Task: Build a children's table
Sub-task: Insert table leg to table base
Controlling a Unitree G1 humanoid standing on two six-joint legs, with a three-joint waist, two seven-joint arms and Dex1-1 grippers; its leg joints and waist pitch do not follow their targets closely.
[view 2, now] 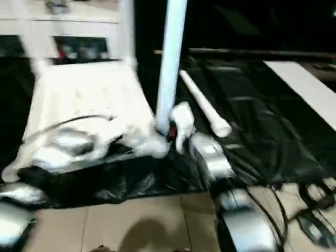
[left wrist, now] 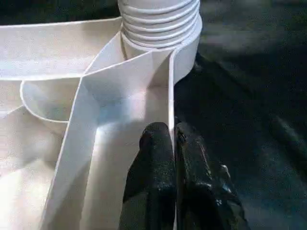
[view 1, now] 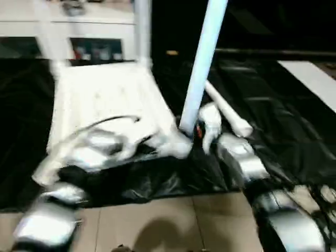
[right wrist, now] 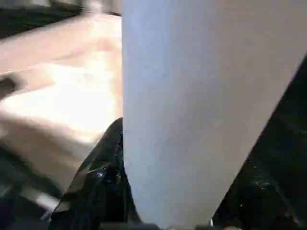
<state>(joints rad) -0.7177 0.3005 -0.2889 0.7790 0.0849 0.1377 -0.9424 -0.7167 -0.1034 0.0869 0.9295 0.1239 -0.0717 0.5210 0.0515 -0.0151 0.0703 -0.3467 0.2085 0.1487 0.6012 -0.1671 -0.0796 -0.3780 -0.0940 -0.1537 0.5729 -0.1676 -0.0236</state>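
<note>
Left end effector (left wrist: pixel 173 158) clamped on tabletop rim (left wrist: pixel 170 91); right end effector (right wrist: pixel 158 211) around upright leg (view 1: pixel 205 63).

White table top (view 1: pixel 105 94) and pale bluish-white leg (view 1: pixel 202 63) on glossy black sheet (view 1: pixel 273 121); beige floor tiles (view 1: pixel 157 226).

Setting: indoor room, most like a lab or staged test space. Floor: beige tiles (view 1: pixel 173 220), nearest the robot. Over the tiles: crinkled black sheeting (view 1: pixel 273 110) spread as a work area, covering most of the floor. Far side: white cabinet (view 1: pixel 79 31) with glass doors, small items behind the glass too blurred to tell. Right: loose black cables (view 2: pixel 310 210) lying on the tiles.
</note>
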